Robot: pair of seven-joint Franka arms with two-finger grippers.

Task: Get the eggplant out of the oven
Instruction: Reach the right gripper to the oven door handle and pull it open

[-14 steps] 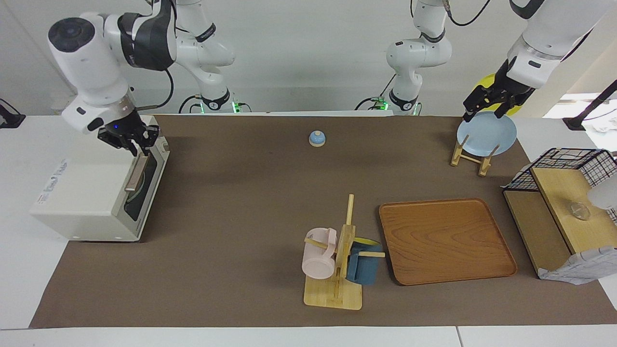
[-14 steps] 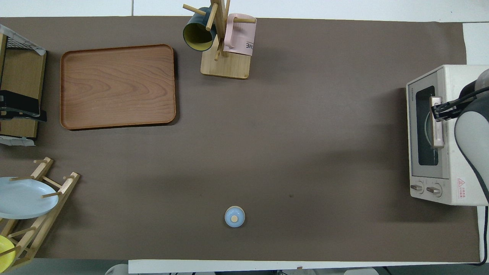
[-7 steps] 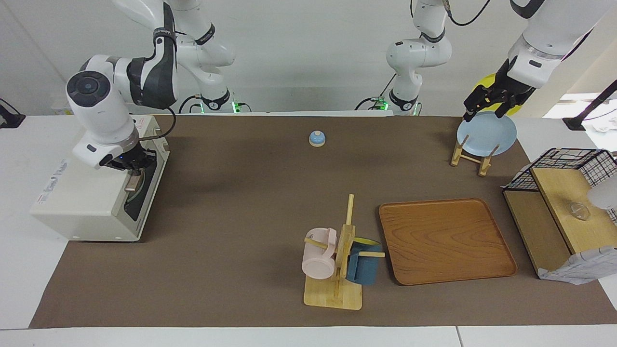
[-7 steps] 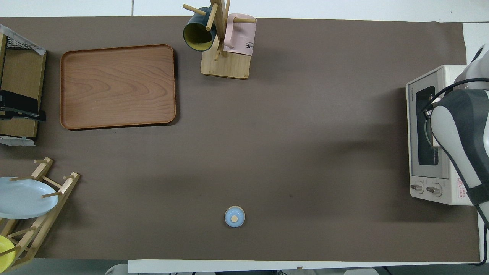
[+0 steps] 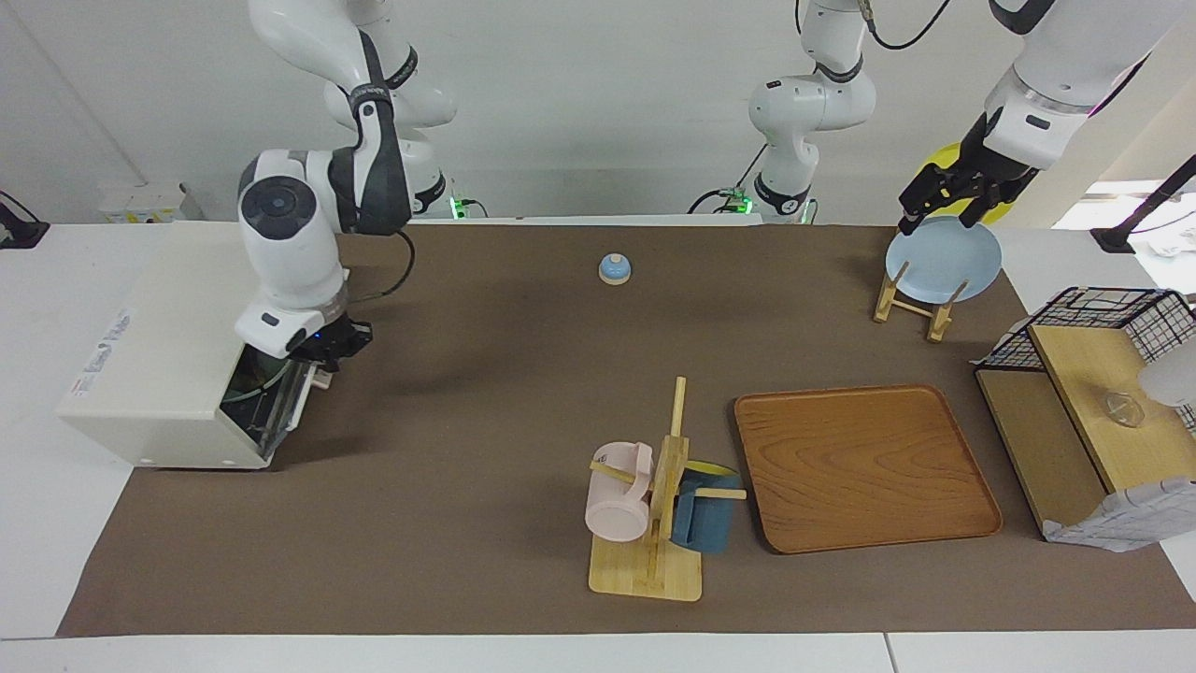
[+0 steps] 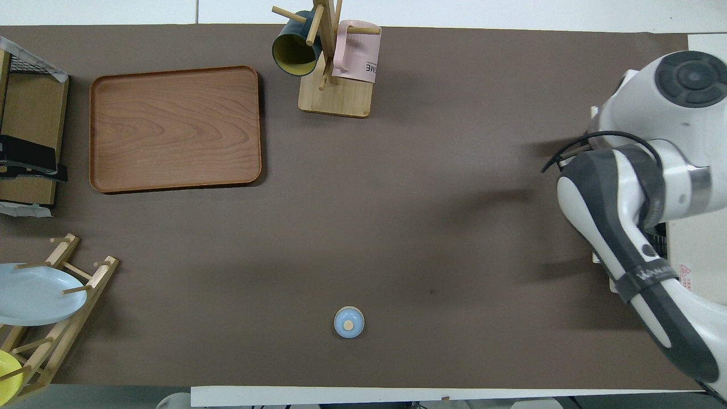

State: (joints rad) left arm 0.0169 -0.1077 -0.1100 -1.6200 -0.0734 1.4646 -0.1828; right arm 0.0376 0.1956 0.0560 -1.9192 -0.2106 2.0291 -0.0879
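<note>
Facing view
Oven (image 5: pixel 159 374): located at the right arm's end of the table; door (image 5: pixel 280 411) is seen part-way lowered.
Right gripper (image 5: pixel 329 360): positioned at the door's top edge; jaw state cannot be told, nor whether the handle is held.
Eggplant: cannot be made out in the dark oven opening.
Left gripper (image 5: pixel 934 213): held over the blue plate (image 5: pixel 944 260) on the wooden plate rack (image 5: pixel 911 304); fingers are seen spread, nothing held.

Overhead view
Oven (image 6: pixel 696 250): largely covered by the right arm.
Right gripper: hidden under its own arm.
Eggplant: hidden.
Wooden tray (image 6: pixel 175 128): seen beside the mug tree (image 6: pixel 332 85).
</note>
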